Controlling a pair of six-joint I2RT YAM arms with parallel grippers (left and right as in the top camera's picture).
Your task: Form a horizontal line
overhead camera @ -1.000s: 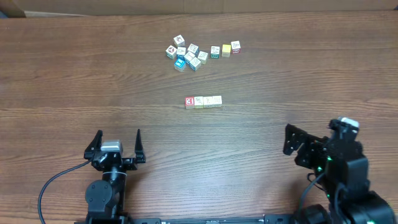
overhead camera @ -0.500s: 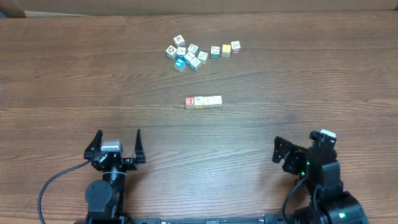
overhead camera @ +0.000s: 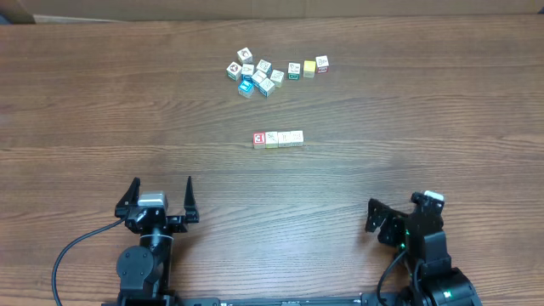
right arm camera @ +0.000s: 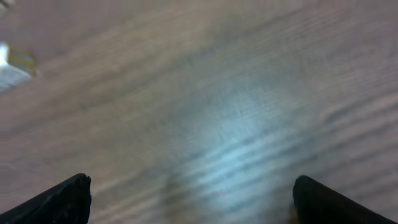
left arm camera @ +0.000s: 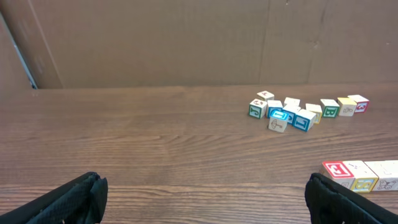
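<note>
Only overhead is the row of small pale wooden cubes [overhead camera: 278, 138] shown whole; left gripper [overhead camera: 161, 184] and right gripper [right arm camera: 191, 196] are spread.

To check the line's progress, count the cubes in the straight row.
4. The row sits mid-view overhead: the red cube at its left end, then three pale cubes side by side to its right. None looks hidden.
</note>
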